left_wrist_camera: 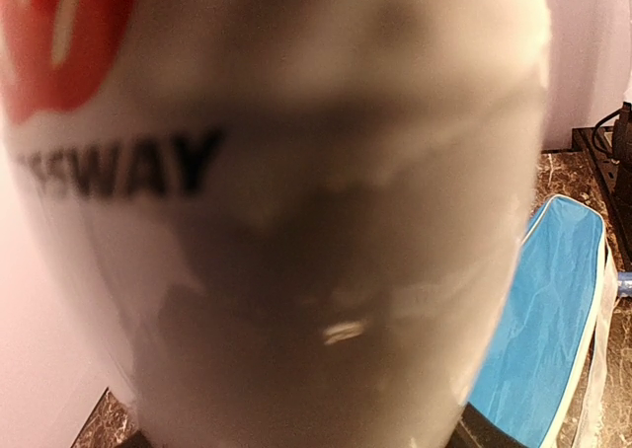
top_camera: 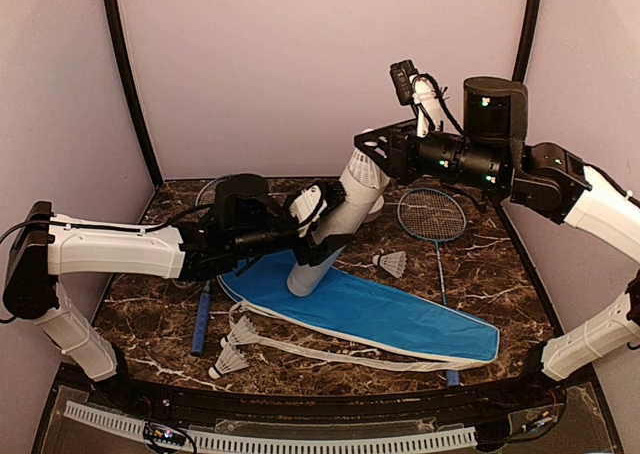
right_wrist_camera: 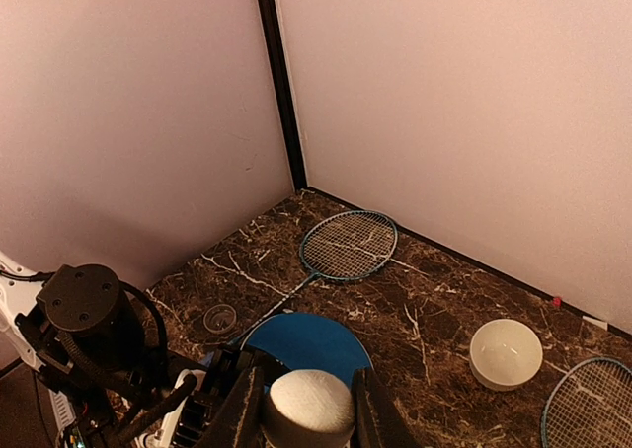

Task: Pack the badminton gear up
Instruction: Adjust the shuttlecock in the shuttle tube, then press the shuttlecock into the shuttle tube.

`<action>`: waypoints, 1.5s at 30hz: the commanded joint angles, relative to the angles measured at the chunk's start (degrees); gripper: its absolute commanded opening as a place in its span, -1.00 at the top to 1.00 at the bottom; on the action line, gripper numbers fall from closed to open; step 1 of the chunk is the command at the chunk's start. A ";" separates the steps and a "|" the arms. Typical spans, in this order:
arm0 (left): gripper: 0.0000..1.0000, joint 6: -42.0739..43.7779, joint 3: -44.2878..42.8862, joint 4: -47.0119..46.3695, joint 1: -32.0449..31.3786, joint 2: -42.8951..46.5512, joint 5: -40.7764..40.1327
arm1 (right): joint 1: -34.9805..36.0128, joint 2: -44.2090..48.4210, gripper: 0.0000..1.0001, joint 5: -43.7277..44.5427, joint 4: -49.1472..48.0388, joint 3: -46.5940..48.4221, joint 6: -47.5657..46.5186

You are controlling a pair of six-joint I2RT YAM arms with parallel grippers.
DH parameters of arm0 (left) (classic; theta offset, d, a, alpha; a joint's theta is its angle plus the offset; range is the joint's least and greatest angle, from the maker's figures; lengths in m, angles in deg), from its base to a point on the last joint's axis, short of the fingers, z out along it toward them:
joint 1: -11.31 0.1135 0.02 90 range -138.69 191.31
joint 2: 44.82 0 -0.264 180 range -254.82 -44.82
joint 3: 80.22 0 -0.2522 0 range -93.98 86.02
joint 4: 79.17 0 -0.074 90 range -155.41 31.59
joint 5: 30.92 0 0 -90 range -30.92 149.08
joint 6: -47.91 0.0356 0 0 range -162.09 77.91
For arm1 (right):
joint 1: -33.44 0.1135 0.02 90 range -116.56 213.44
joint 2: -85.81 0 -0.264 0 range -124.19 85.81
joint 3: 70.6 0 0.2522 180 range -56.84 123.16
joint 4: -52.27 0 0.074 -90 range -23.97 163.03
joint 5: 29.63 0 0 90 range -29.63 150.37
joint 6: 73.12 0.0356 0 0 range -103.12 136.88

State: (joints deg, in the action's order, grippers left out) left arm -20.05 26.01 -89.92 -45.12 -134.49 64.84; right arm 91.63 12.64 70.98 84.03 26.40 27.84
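Our left pincer (top_camera: 318, 222) clamps the leaning tube (top_camera: 306, 270), our right pincer (right_wrist_camera: 308, 418) a shuttlecock (right_wrist_camera: 311, 394). If we push hard, the tube could tip.

We see the white tube (top_camera: 352, 196) tilted at centre, its base on the flat blue cover (top_camera: 400, 314). 2 rackets (top_camera: 432, 214) flank it. 3 shuttlecocks (top_camera: 390, 264) lie beside the cover: 1 centre right, 2 lower left.
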 commanded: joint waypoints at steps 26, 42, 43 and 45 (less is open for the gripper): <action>-0.36 -3.49 1.71 2.08 -1.06 -0.43 -0.37 | -0.30 4.12 0.64 -4.98 -4.76 -7.34 -2.42; -0.36 -3.73 2.04 1.70 -0.97 -0.22 -0.92 | -0.27 7.47 -0.32 -1.44 -2.12 -5.43 0.99; -0.36 -3.60 2.08 1.72 -0.96 -0.20 -0.88 | -0.27 7.19 -0.22 -1.07 -1.55 -4.81 1.40; -0.36 -3.66 2.09 1.90 -0.97 -0.14 -0.93 | -0.32 6.77 -0.04 -1.99 -0.86 -3.93 1.71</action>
State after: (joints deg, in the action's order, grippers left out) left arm -20.92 26.49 -90.95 -45.60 -134.51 63.55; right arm 91.50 19.57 67.94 83.27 19.32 27.86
